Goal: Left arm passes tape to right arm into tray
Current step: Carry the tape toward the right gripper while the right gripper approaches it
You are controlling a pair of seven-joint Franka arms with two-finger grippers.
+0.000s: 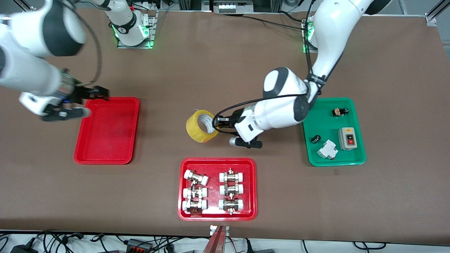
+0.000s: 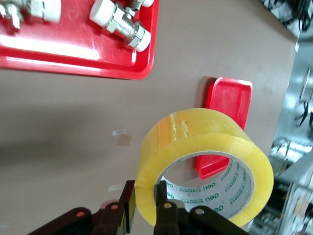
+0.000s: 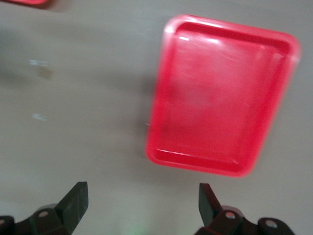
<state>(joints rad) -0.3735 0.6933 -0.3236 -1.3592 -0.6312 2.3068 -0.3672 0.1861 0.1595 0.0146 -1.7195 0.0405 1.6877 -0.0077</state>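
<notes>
left gripper [image 1: 218, 123] clamps the tape [image 1: 202, 125] by its wall, one finger inside the core, held over bare table just off the fittings tray [image 1: 183, 189]. handover pending: right gripper [image 1: 92, 100], jaws wide, empty, at the plain red tray [image 1: 79, 154] edge, needs to come across. grip contact partly hidden.

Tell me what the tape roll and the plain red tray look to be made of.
The tape, held by the left gripper: translucent yellow plastic film, glossy, wound on a pale printed core, probably card. The tray: smooth red moulded plastic, judging by its rounded corners and soft highlights. The right gripper hangs open beside it.
</notes>
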